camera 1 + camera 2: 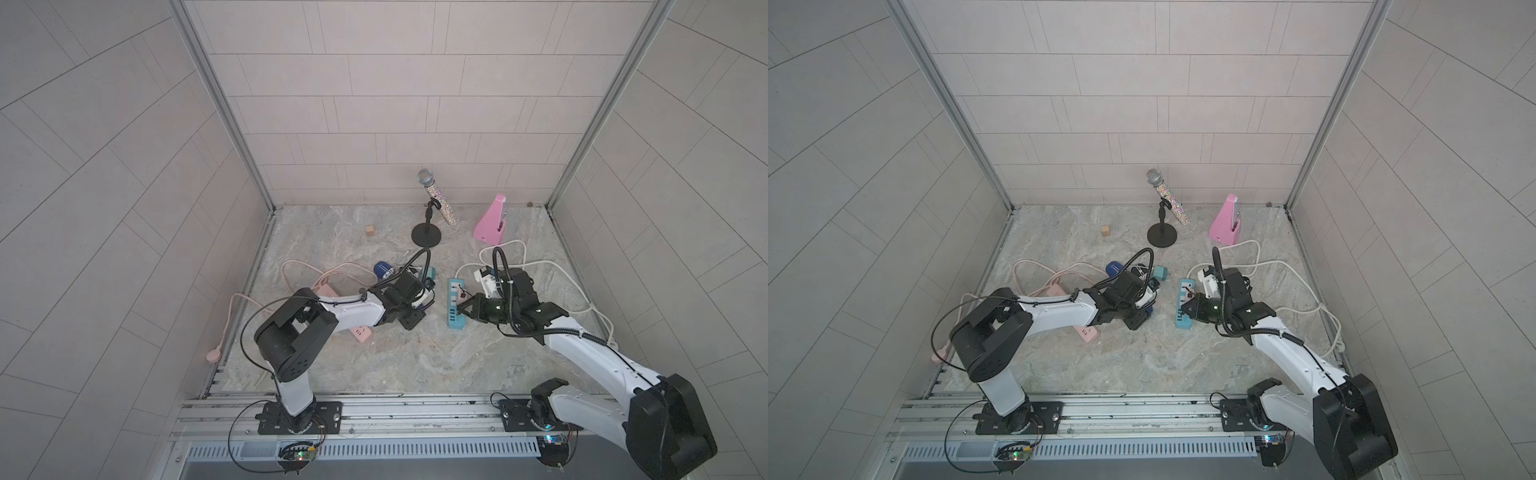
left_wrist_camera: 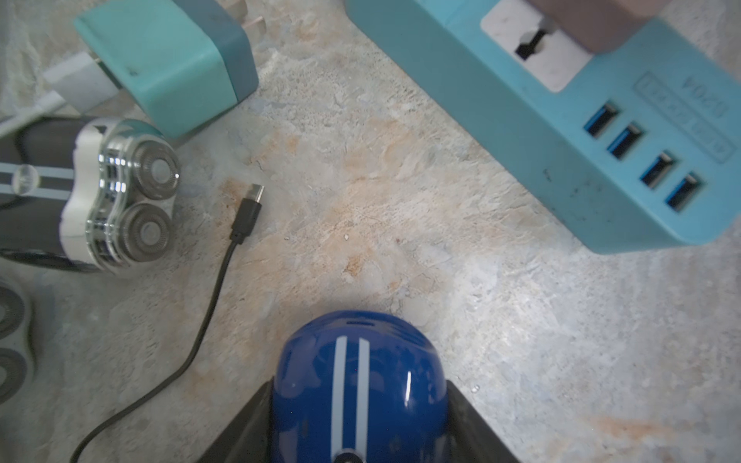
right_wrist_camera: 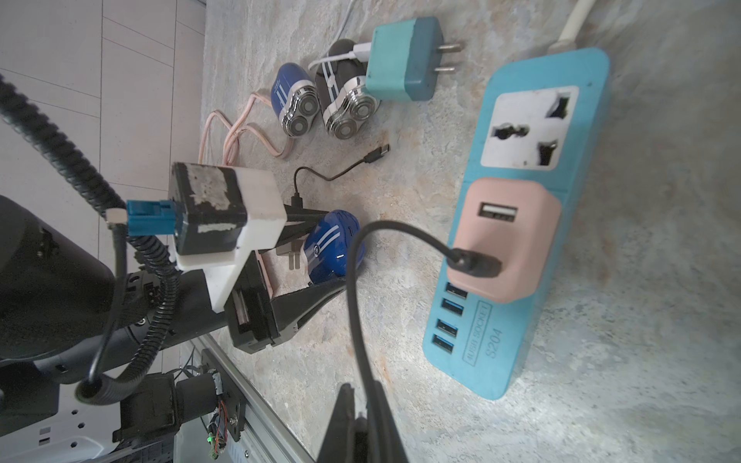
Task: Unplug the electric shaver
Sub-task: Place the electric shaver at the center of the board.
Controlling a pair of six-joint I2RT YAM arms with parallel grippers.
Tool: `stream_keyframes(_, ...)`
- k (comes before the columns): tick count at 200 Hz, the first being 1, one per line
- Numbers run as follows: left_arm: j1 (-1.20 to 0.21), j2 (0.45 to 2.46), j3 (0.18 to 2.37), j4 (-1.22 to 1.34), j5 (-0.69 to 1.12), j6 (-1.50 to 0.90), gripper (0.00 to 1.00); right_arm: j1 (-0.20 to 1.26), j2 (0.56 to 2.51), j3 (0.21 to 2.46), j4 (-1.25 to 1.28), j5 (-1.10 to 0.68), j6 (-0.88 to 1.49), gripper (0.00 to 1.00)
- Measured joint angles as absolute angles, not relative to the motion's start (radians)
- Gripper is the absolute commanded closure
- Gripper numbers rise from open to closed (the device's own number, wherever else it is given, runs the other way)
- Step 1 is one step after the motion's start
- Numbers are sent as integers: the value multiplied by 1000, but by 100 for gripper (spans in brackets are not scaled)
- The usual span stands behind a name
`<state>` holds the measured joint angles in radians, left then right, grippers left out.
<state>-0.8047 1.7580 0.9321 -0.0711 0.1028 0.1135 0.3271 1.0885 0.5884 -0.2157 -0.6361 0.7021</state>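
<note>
A glossy blue electric shaver point(image 2: 361, 381) with two white stripes sits between the jaws of my left gripper point(image 2: 361, 387), which is shut on it just above the table; the right wrist view shows this shaver point(image 3: 333, 248) too. A black cable's free plug end point(image 2: 254, 196) lies loose on the table beside it. My right gripper point(image 3: 361, 391) is shut on another black cable point(image 3: 353, 300), whose plug sits in a pink adapter point(image 3: 509, 240) on the blue power strip point(image 3: 521, 320). In both top views the grippers face each other across the strip point(image 1: 453, 286).
A dark shaver point(image 2: 120, 192), a second blue shaver point(image 3: 288, 100) and a teal charger point(image 2: 168, 60) lie close by. A pink power strip point(image 1: 359, 334) lies under the left arm. At the back stand a microphone stand point(image 1: 426, 237), a pink metronome point(image 1: 492, 222) and a wooden cube point(image 1: 370, 230).
</note>
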Motion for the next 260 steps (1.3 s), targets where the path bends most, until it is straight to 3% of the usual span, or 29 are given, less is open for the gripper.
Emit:
stream_keyframes(50,-805,1758,938,-93,112,112,32,349,1089,589,-249,-611,678,82)
stream_keyframes(107,-805,1742,950,-131,130,109,29,371,1089,620,-345,-525,630,56)
stream_keyframes(159,-805,1591,960,-165,172,86,27,429,1105,746,-472,-336,573,48)
stream_keyframes(200,-805,1492,947,-146,231,55,26,509,1250,869,-541,-171,528,45)
stream_keyframes(214,-805,1462,923,-125,253,47,30,525,1309,909,-563,-130,514,45)
stream_keyframes(242,-805,1414,863,-95,285,29,51,541,1417,986,-606,-57,486,44)
stream_keyframes(260,-805,1389,838,-85,307,18,54,543,1454,1004,-623,-16,472,44)
